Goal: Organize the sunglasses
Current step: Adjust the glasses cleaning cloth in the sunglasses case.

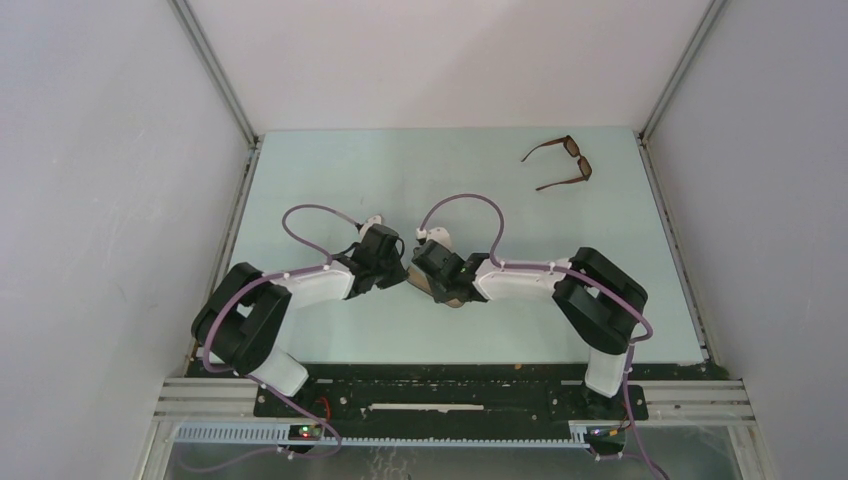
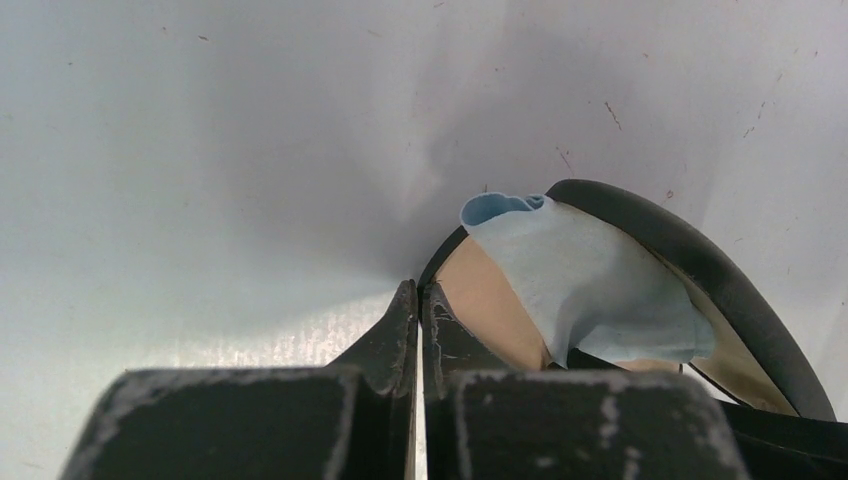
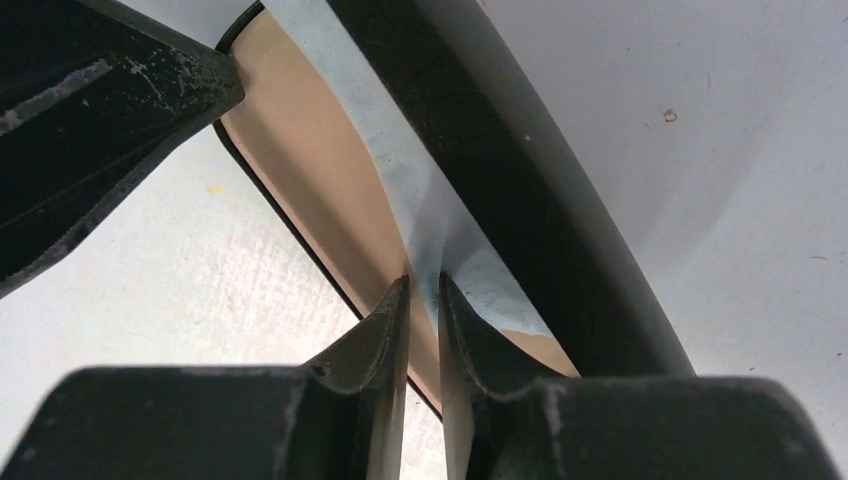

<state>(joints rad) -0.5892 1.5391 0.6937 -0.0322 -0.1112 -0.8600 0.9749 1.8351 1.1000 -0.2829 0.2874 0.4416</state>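
left gripper (image 2: 418, 295) clenched shut at case (image 2: 705, 265) rim; right gripper (image 3: 423, 290) pinching cloth (image 2: 590, 280) in case; sunglasses (image 1: 562, 162) well apart, beyond case.

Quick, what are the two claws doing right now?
Left gripper: shut at the black case rim; grip on it cannot be told.
Right gripper: pinching the blue cloth inside the case.

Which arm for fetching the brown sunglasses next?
Right, likely: the brown-framed sunglasses lie far right on the table, its side. The right fingers pinch the light-blue cloth though; the left fingers are shut at the rim of the black tan-lined case.
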